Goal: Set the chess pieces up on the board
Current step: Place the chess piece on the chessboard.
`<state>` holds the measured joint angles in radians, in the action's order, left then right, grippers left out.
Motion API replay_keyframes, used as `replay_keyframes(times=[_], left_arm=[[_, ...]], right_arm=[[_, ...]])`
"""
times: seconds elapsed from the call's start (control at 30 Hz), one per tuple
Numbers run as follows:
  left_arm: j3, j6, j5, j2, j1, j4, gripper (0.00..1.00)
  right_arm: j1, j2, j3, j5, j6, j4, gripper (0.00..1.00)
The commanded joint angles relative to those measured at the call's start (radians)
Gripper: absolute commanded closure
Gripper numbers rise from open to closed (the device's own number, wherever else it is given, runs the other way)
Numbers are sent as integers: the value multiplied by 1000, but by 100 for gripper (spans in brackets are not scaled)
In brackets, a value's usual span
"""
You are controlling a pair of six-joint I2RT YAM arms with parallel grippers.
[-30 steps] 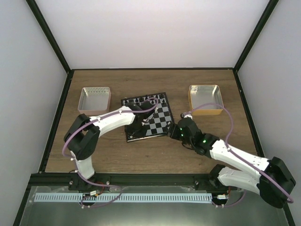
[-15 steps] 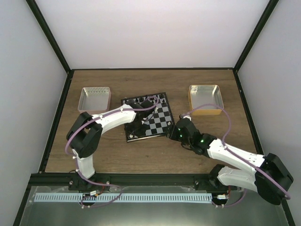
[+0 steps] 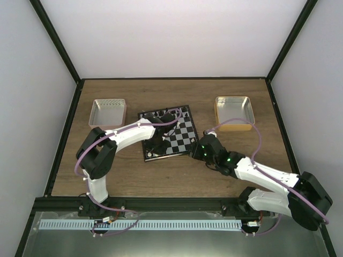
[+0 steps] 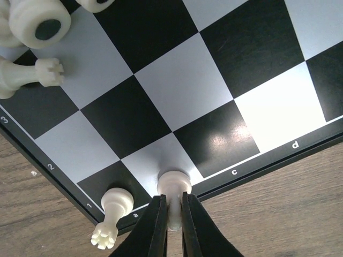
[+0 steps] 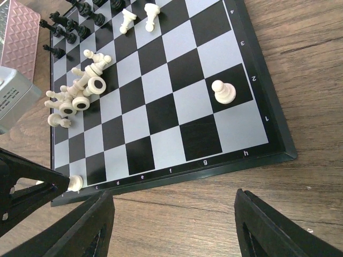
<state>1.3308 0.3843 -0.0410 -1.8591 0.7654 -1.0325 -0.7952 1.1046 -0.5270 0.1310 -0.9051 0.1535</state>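
The board (image 3: 179,134) lies tilted mid-table. In the left wrist view, my left gripper (image 4: 172,214) is shut on a cream piece (image 4: 173,184) that stands on the white near-corner square of the board (image 4: 177,80), next to a cream rook (image 4: 114,208) on the corner square. Several cream pieces (image 5: 75,93) lie toppled in a heap on the board's left side (image 5: 161,80). A cream pawn (image 5: 223,92) stands near the right edge. My right gripper (image 5: 174,227) is open and empty over the wood just in front of the board.
Black pieces (image 5: 67,29) stand along the board's far side. A silver tray (image 3: 109,112) sits at the far left and a gold tray (image 3: 234,113) at the far right. The left gripper's fingers (image 5: 24,195) show at the board's near-left corner.
My right gripper has crept slightly left toward the board's near edge. My left gripper stays at the near-left corner with the piece.
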Motion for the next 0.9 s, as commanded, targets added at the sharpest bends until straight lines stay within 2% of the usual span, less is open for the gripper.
replay_keyframes(times=[0.0,0.5,0.63,0.73,0.87], left_arm=[[2,-7,-24,-14,-4,20,93],[-29,5,-49,0,-4,52,92],[-28,1,-12,13,-4,60,86],[-13,2,-26,37,-4,46,76],[13,7,-36,87,-7,51,69]], right_arm=[[2,7,-4,10,6,-18,37],[2,1,-1,5,5,-14,37],[2,5,-7,4,7,-11,37],[2,-2,-7,-8,16,-18,37],[2,-8,-11,-22,29,-32,37]])
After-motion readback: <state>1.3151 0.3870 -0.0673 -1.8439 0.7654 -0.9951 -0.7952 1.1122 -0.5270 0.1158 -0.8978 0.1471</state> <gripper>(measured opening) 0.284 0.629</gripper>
